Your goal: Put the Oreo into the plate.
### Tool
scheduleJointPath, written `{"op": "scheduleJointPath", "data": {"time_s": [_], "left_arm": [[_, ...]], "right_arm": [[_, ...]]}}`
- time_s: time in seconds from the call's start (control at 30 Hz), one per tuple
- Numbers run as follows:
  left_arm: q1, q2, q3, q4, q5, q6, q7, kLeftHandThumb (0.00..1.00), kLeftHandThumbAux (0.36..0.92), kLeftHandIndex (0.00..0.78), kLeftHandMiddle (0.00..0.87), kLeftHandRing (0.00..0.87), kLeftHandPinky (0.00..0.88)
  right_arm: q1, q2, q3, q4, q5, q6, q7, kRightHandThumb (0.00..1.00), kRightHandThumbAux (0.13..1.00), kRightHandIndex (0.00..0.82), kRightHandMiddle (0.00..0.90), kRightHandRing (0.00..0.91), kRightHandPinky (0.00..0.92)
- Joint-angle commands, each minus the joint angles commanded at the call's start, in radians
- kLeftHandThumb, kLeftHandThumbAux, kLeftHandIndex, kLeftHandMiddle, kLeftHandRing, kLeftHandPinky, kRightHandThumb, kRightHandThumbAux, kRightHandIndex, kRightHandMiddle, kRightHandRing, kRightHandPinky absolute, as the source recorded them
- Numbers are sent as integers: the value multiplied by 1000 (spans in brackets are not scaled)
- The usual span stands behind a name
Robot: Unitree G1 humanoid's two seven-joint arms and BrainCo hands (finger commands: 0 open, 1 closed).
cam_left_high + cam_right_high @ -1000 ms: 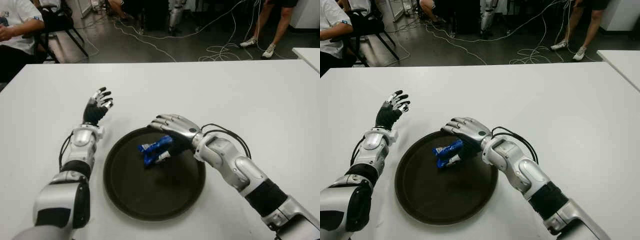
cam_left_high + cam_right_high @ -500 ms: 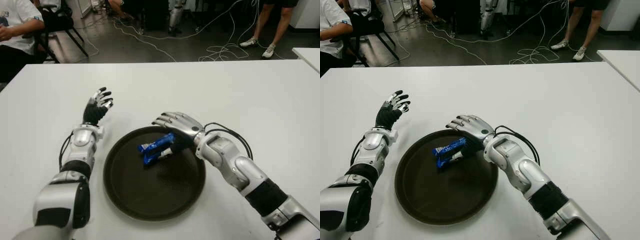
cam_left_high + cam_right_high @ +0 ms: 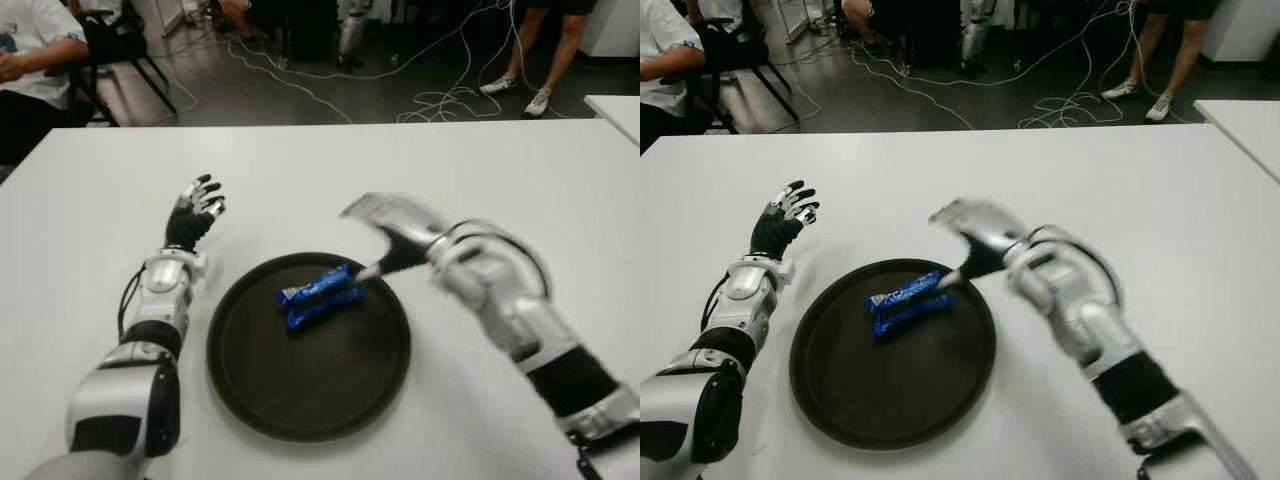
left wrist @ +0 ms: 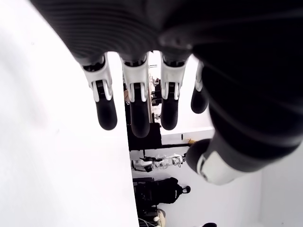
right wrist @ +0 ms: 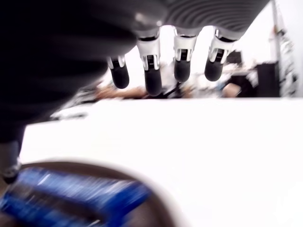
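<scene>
Since a moment ago the right hand (image 3: 385,222) has let go of the blue Oreo pack (image 3: 320,295) and lifted off it, swinging up and back toward the robot's right; it now hangs above the far right rim of the dark round plate (image 3: 260,390), blurred with motion. Its fingers (image 5: 150,78) are stretched out and apart, holding nothing, and only the thumb tip still shows close to the near end of the pack. Whether the two touch I cannot tell.

That Oreo pack lies flat inside the plate, in its far half, angled with one end toward the right hand. It has hardly shifted from where it was held half a second ago.

Over on the left, the left hand (image 3: 194,212) has not moved: it shows beside the plate on the white table (image 3: 90,200), past the plate's far left rim, fingers (image 4: 106,106) loosely extended and empty.

Beyond the table's far edge, cables trail across the dark floor, and a seated person (image 3: 30,60) is at the far left.
</scene>
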Motion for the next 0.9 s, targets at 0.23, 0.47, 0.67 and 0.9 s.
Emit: {"op": "scheduleJointPath", "data": {"time_s": [0.23,0.47,0.67,0.9], "left_arm": [[-1,-3,4,-1,-6,1,-7,140,708,117,177,177,188],[-3,-3,3,4,-3,6,-3,143,705,114,176,176,184],[-5,-8,4,0,-3,11,3,141,697,112,179,181,188],[-3,-4,2,1,1,11,5,153,708,108,179,177,181]], "right_arm": [[3,-11,-40,-15,0,25,-35,0,446,0,0,0,0],[-47,-4,-132,121,50,1,-190,0,444,0,0,0,0],[-185,100,-351,687,397,-319,-408,0,525,55,115,122,168],[-274,215,-635,968,824,-307,-92,38,558,173,296,331,381]]}}
